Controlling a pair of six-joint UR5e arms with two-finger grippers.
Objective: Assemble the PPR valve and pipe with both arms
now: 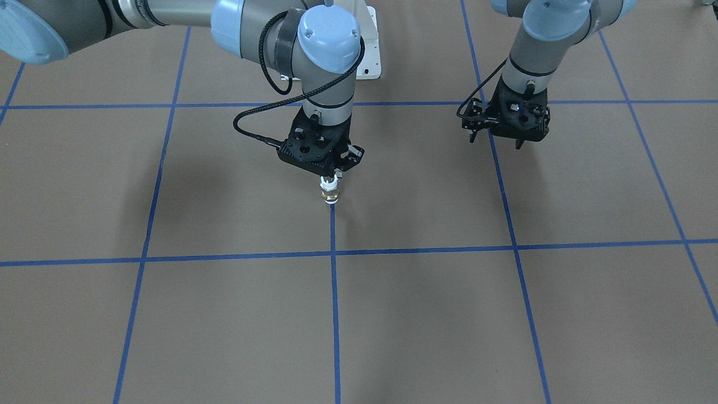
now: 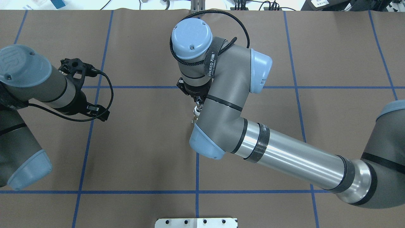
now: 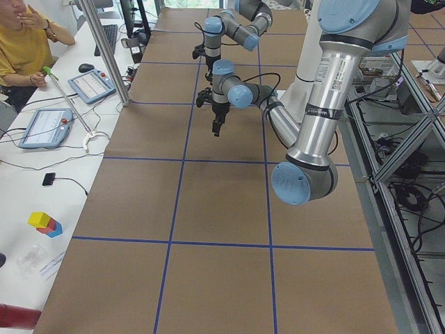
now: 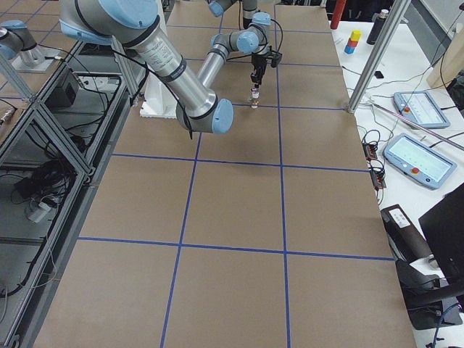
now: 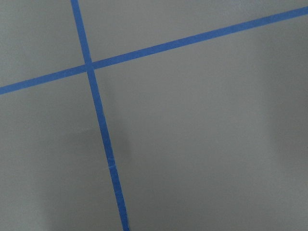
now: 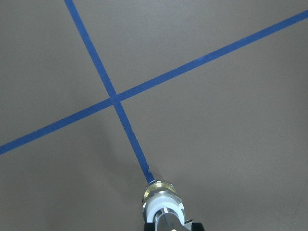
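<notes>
Exterior front-facing view: the right fingers [image 1: 335,173] are clenching the upper end of the PPR valve [image 1: 330,191]. The valve is hanging straight below them. Its long axis is running vertically, in line with the fingers, with the white collar above and the brass band below. Its lower end is showing against the desk [image 1: 420,314], and looks to meet the end of a blue tape line [image 1: 334,280]; contact cannot be told. The left fingers [image 1: 519,141] are standing released and empty, well apart from the valve and off to the side of the right fingers.

Overhead exterior view: the right arm is covering most of the valve, and only a pale sliver is showing beneath its wrist. The left fingers are pointing down over bare desk.

Exterior right view: the valve is showing upright under the right fingers, too small for detail. Exterior left view: the valve cannot be made out.

Left wrist-mounted view: only desk and crossing tape lines are lying below the left fingers.

Right wrist-mounted view: a shiny silver piece, judged to be the pipe [image 6: 166,220], is sitting between the right fingers. It is lying coaxial with the white collar and apparently entering it. Seating depth is hidden.

Judgement: the right arm is the nearer one and is holding the stack. The coming move is turning on that vertical axis, and the left fingers would have to cross sideways to reach it.
</notes>
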